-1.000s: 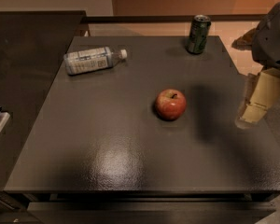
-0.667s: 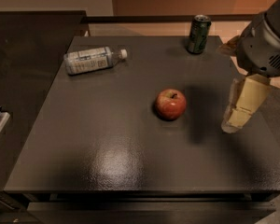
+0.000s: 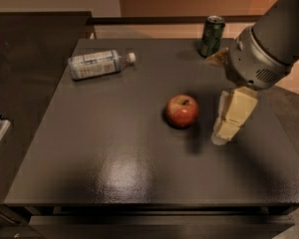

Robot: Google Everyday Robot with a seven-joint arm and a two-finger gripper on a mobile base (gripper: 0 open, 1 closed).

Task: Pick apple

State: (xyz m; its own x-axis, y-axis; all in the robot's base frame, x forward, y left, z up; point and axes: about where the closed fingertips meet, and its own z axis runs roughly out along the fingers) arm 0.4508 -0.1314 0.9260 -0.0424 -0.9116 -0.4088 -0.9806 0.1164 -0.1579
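Since a second ago my pincer [image 3: 225,132] has swung leftward from the right edge of the frame, and it now hangs just right of the apple [image 3: 182,111], near it but apart from it. Nothing else has shifted: the apple sits where it sat, just right of the middle of the frame, stem up, on the dark counter [image 3: 114,148]. The pincer is fully open; it has hold of nothing, since the apple rests free on the counter. So I judge the approach nearly made, while the closing in, the grasp and the lift all remain. Room is generous. The apple lies well away from every edge of the counter, so a small nudge should not send it off. The green can [image 3: 212,35] stands at the upper right, well behind my arm's path, and the plastic bottle [image 3: 97,63] lies on its side at the upper left, well apart. Bare counter spreads left of and below the apple, so I see no obstacle to the last short move across.
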